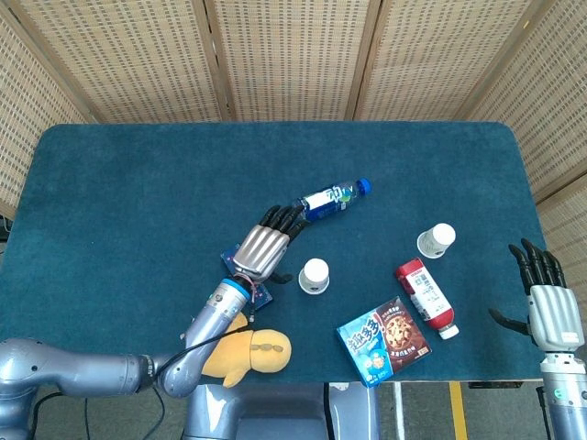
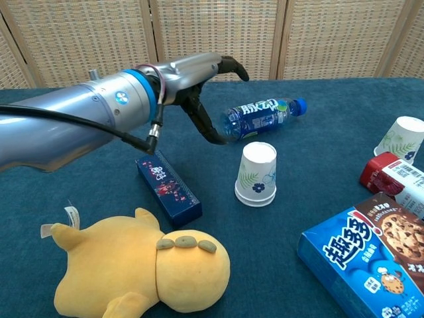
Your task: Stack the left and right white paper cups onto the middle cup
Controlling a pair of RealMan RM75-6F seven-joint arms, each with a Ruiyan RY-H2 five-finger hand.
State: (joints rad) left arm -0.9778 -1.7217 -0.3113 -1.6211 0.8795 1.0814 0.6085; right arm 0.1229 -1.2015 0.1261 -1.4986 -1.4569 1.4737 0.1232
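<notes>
**Stacked cups stand at mid-table; left hand open beside them**

The middle cup point(image 2: 257, 175) stands upside down on the blue table point(image 1: 138, 183), a little right of centre. It seems to carry another cup nested over it, though the seam between the two is hard to make out from either camera. In the head view it shows as a white disc point(image 1: 314, 274) with its wider rim toward the front edge.

The left hand point(image 1: 261, 247) hovers just beside the cup, on the left, and touches nothing. Its fingers point(image 2: 233, 65) are spread and extended, with the thumb curving down toward the cup, and it holds nothing. The bottle lies on its side just behind the cup, blue cap pointing right.

The right white cup point(image 1: 437, 240) stands upside down on the table well to the right, near the red bottle point(image 1: 426, 298). The right hand point(image 1: 548, 307) sits at the far right edge of the table, fingers straight and apart, empty.

A dark blue box point(image 2: 168, 185) lies left of the stack, under the left forearm. A yellow plush toy point(image 2: 139, 271) rests at the front, and a blue cookie box point(image 2: 361, 258) lies at the front right.
</notes>
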